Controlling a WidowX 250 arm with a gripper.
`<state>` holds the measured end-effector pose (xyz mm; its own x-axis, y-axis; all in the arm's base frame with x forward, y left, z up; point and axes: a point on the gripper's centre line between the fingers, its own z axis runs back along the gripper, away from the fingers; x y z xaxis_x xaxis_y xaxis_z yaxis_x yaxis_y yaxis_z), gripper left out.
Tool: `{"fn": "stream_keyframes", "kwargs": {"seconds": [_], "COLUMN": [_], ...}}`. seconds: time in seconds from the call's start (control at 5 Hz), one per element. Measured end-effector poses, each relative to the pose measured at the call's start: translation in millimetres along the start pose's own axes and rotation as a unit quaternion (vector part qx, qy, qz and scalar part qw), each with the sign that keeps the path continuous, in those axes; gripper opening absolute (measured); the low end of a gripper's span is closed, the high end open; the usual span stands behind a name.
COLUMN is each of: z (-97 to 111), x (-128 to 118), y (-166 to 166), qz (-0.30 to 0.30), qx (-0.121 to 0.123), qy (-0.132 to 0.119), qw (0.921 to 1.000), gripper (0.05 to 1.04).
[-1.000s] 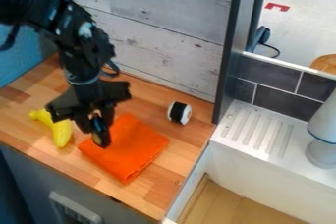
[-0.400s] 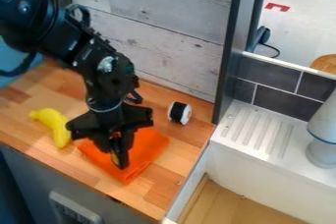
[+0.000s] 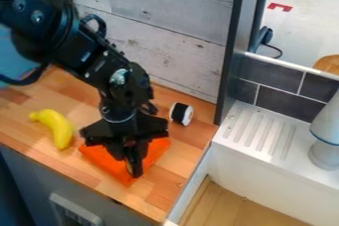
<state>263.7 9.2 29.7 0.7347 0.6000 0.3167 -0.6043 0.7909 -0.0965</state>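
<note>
The black gripper (image 3: 134,166) hangs over the front part of a folded orange cloth (image 3: 157,147), hiding its middle; whether it touches the cloth I cannot tell. The cloth lies flat on the wooden counter (image 3: 86,92). A curved yellow banana (image 3: 58,127) rests to the left of the cloth, apart from it. Behind and right of the cloth, near the back wall, lies a white roll with a black band (image 3: 181,114), like a toy sushi piece.
A whitewashed plank wall (image 3: 169,36) and a dark upright post (image 3: 233,51) stand behind the counter. On the right are a white ridged sink ledge (image 3: 255,133), a basin with a wooden bottom, and a white faucet-like object (image 3: 325,143).
The arm and gripper have moved right and toward the front edge, across the cloth. The cloth, banana and white roll lie where they were.
</note>
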Motion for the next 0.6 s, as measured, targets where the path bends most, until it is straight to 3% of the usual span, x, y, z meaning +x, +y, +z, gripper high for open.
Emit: {"fn": "stream_keyframes", "kwargs": {"seconds": [0.6], "z": [-21], "x": [-18], "y": [-13], "qz": [-0.046], "qx": [0.005], "qy": [0.003], "qw": [0.9989], "gripper": [0.390]}}
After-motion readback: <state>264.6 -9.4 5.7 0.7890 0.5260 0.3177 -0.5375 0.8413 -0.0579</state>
